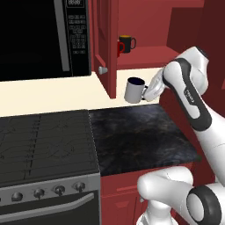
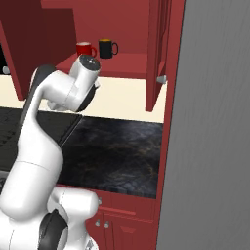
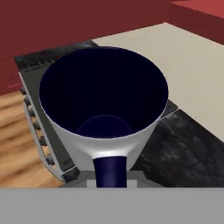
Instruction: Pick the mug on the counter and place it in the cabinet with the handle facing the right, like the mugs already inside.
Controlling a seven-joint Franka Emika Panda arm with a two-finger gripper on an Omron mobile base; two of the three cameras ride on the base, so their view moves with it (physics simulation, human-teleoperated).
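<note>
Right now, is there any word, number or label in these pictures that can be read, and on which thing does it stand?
Microwave keypad: rows of small buttons and a display at the top, too blurred to read.
Arm forearm: a faint small mark, not readable.
White mug, black mug, red mug: no text.
Stove knobs: no readable marks.

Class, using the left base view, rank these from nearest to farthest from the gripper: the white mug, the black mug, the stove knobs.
1. White mug: at the gripper, lifted above the counter.
2. Black mug: above, on the cabinet shelf.
3. Stove knobs: far lower left, on the stove front.
</note>
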